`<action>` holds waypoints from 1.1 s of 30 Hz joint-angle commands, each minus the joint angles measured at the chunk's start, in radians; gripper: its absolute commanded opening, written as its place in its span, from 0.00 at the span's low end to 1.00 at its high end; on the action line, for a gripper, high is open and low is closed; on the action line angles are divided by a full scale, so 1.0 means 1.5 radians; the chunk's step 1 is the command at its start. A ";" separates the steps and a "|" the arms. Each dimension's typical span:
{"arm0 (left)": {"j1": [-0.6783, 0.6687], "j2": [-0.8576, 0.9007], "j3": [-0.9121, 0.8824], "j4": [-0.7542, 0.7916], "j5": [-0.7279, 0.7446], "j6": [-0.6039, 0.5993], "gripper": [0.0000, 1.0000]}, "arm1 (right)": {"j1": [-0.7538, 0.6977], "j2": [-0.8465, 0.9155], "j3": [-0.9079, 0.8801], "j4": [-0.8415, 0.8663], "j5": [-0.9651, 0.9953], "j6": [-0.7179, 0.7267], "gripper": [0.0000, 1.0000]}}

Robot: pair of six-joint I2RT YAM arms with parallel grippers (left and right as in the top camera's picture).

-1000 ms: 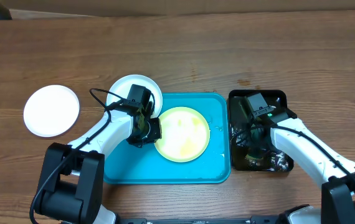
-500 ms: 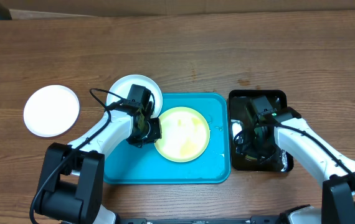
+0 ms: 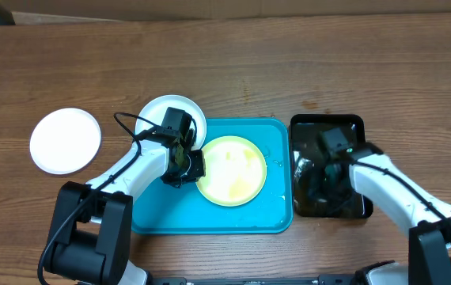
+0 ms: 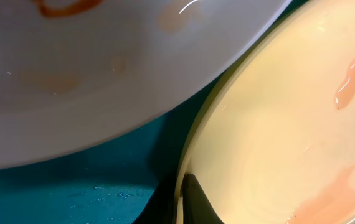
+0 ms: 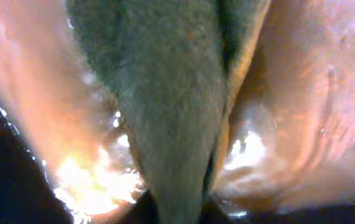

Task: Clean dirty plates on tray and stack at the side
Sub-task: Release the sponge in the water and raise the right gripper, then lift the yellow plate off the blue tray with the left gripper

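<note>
Left gripper (image 3: 184, 158) is on the left rim of the pale yellow plate (image 3: 231, 170). On the left wrist camera I see the jaws closed thin on that rim, one dark finger (image 4: 193, 200) on each side of it. The yellow plate lies inside the turquoise tray (image 3: 210, 218), roughly centre-right, and carries pinkish wet smears on its face. The smeared white plate (image 3: 156, 115) sits at the tray's back-left corner, partly over the tray rim and partly over the bench (image 3: 289, 63). From the wrist view its edge runs just beside the yellow plate's rim, and it has a brown ring-shaped stain near the top. The clean white plate (image 3: 66, 140) lies on the bench well to the left, apart from the tray. Right gripper (image 3: 326, 170) is down inside the black tray (image 3: 352, 127), which stands just beside the turquoise tray's right side. Right wrist camera is filled by a blurred grey-green mass (image 5: 171, 112) against wet orange glare. Those jaws are narrow, but I cannot tell whether they are holding anything.
</note>
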 commanded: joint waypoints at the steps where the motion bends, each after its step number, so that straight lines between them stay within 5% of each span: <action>1: -0.005 0.033 -0.024 -0.001 -0.050 0.020 0.04 | -0.039 -0.008 0.070 -0.017 0.011 -0.014 0.75; 3: -0.005 0.033 -0.022 -0.002 -0.049 0.020 0.04 | -0.054 -0.008 0.073 -0.019 0.011 -0.025 0.90; 7: -0.005 0.033 -0.006 -0.013 -0.050 0.020 0.04 | -0.075 -0.008 0.073 -0.020 0.020 -0.039 1.00; 14: -0.005 0.032 0.060 -0.068 -0.060 0.027 0.04 | -0.133 -0.008 0.085 0.021 -0.011 -0.049 1.00; 19: -0.021 0.032 0.126 -0.141 -0.154 0.026 0.04 | -0.188 -0.008 0.164 -0.041 -0.047 -0.089 1.00; 33: -0.171 -0.042 0.214 -0.190 -0.313 -0.026 0.04 | -0.256 -0.008 0.251 -0.103 -0.021 -0.089 1.00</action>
